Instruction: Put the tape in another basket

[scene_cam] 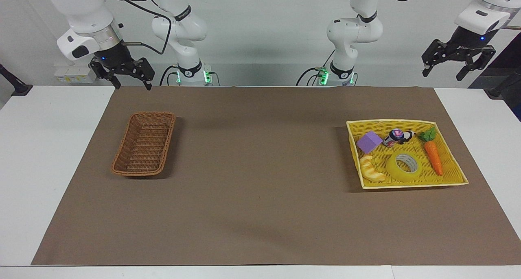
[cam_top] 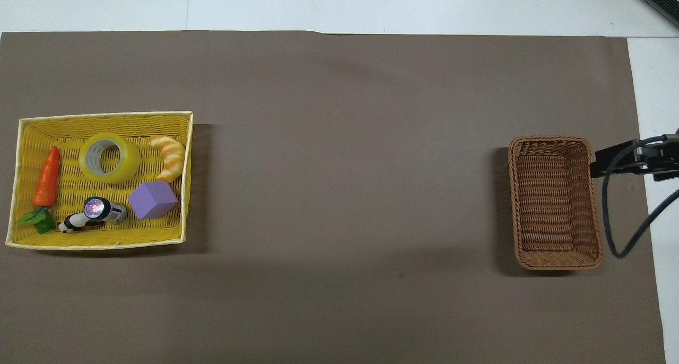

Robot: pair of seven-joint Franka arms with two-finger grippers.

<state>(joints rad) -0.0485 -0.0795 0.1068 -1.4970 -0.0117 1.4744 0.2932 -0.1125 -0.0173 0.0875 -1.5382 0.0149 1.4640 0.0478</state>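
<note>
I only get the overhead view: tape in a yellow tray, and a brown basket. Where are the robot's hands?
Observer: The left end effector hangs open, high in the air at the end of the table where the tray holds the tape.
Operator: And the other one?
Observer: The right end effector is open as well, raised in the air at the basket's end of the table and touching nothing.

Glossy yellow tape [scene_cam: 403, 166], rough brown wicker basket [scene_cam: 144, 144], matt brown paper mat [scene_cam: 260, 214].
</note>
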